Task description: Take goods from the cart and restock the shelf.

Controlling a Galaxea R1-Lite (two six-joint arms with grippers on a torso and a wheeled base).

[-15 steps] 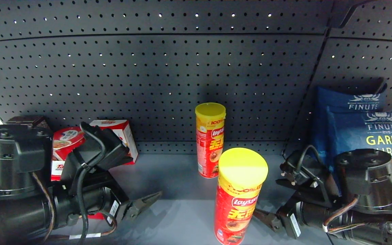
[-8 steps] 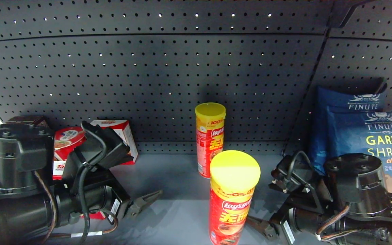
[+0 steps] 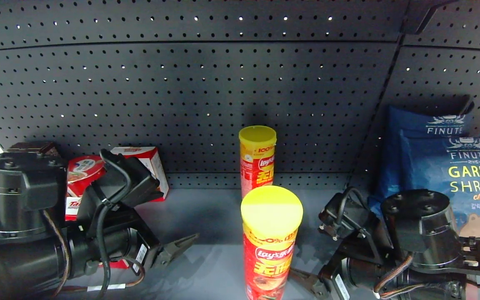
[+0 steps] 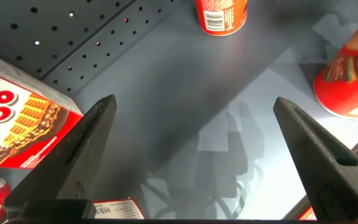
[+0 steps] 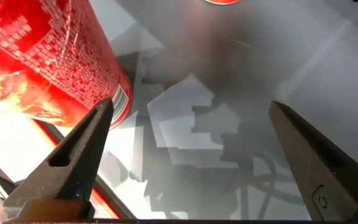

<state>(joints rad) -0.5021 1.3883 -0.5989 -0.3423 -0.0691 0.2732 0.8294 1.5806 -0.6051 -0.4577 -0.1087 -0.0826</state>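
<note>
Your front can (image 3: pixel 271 239) stands upright on the shelf (image 3: pixel 211 208) close to its front edge, yellow lid on. It is in line with the back can (image 3: pixel 258 162), which stands near the pegboard (image 3: pixel 181 91) (the two are apart, with bare shelf between them). Your right gripper (image 5: pixel 190 106) lies low over the shelf just to the right of the front can, spread wide with nothing in it. In the right wrist view one of its fingers sits just beside the can's base, and you cannot tell from the pictures whether it touches. Your left gripper (image 4: pixel 192 102) is off to the left of the front can, also low over the shelf, wide apart and holding nothing. Bare shelf shows in its gap, with the back can's foot farther off and the front can out to the side beyond one finger. Behind the left arm a red and white box (image 3: pixel 152 164) stands by the pegboard toward the left end of the shelf, with more red packs next to it. At the right end, behind the right arm, two blue bags (image 3: pixel 467 166) stand one before the other against the pegboard.
</note>
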